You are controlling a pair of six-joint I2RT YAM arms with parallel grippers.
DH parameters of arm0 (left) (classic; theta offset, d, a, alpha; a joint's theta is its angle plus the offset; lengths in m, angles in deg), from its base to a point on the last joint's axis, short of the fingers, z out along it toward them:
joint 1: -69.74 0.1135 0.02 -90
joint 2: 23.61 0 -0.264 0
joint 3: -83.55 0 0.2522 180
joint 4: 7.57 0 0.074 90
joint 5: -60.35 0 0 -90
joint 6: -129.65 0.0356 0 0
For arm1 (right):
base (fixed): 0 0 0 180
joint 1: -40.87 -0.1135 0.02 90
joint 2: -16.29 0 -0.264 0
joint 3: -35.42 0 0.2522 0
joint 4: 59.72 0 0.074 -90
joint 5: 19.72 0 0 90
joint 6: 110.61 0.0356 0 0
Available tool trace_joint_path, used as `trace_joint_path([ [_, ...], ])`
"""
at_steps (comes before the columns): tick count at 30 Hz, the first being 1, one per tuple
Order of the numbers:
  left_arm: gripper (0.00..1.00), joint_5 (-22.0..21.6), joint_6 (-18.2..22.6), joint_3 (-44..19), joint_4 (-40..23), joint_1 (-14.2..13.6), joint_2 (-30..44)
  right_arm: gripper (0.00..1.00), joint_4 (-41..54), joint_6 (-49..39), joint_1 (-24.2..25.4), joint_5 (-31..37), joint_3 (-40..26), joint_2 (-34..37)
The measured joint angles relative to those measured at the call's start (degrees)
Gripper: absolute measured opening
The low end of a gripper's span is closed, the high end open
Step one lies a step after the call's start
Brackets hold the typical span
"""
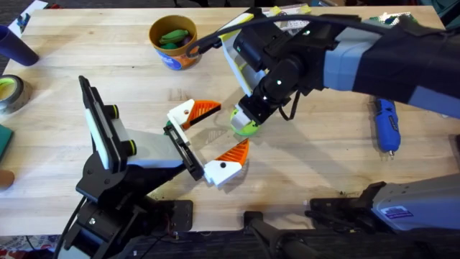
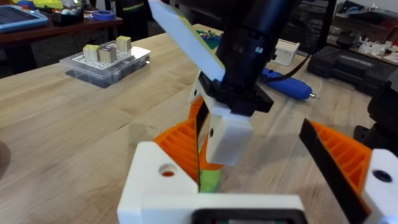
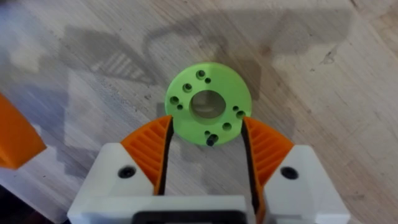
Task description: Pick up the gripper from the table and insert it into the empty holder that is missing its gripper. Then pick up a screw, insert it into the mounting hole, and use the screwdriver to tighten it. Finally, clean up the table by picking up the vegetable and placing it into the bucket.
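The right claw (image 3: 205, 140) reaches for the green disc (image 3: 208, 103) at its edges, low over the bench (image 1: 108, 65). It could slip out before reaching the bucket (image 1: 173, 42). The left claw (image 1: 205, 140) is open.

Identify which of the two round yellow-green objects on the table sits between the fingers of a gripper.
The lime-green disc with a hollow centre sits between the right gripper's orange-padded fingers. The grey-rimmed tape roll lies untouched at the table's far left edge.
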Motion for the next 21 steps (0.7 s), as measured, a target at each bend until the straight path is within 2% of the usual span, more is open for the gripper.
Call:
trace_joint_path([
  [5, 0.990, -0.04, -0.06, 0.00, 0.23, 0.00, 0.09, 0.650, 1.92, 0.25, -0.13, 0.13, -0.02, 0.24],
  [10, 0.990, -0.10, -0.07, 0.00, 0.23, 0.00, 0.09, 0.650, 12.69, 0.24, 0.29, 0.18, -2.59, -2.49],
  [16, 0.990, -0.15, -0.07, 0.00, 0.23, 0.00, 0.09, 0.650, 19.00, 0.47, 1.26, 0.34, -4.80, -14.47],
  [21, 0.990, -0.15, -0.07, 0.00, 0.23, 0.00, 0.09, 0.650, 19.21, 1.08, 1.27, 1.27, -4.82, -27.31],
])
